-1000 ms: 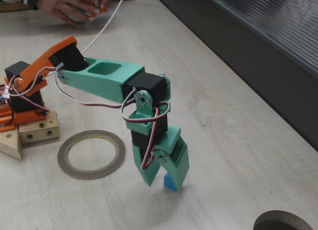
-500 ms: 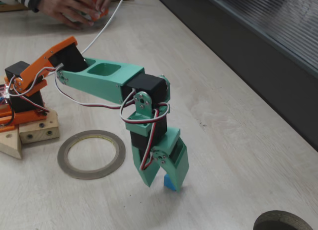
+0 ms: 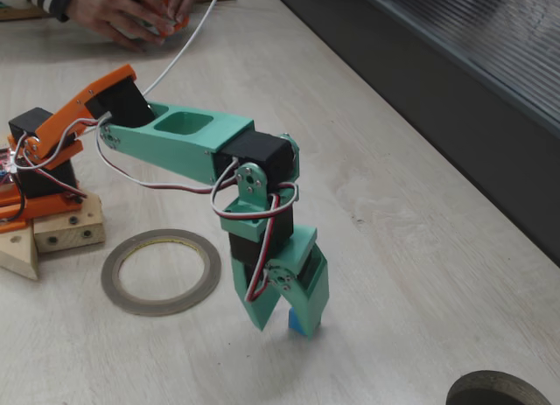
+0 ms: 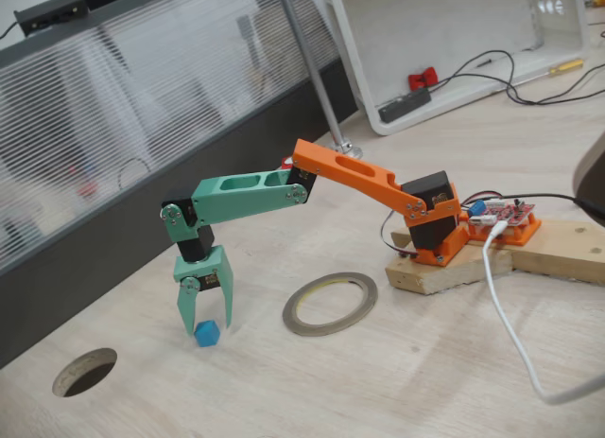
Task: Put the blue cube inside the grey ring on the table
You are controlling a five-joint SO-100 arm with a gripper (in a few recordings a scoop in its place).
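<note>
both fingers of the gripper (image 4: 205, 324) are around the blue cube (image 4: 207, 332) on the table (image 4: 397, 381).

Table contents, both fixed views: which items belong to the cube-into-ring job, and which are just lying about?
Part of the job:
- blue cube, on the table between the fingers of the claw
- grey ring, lying flat with nothing inside it

Just lying about:
- round hole in the tabletop
- white cable
- white tray with a red clip
</note>
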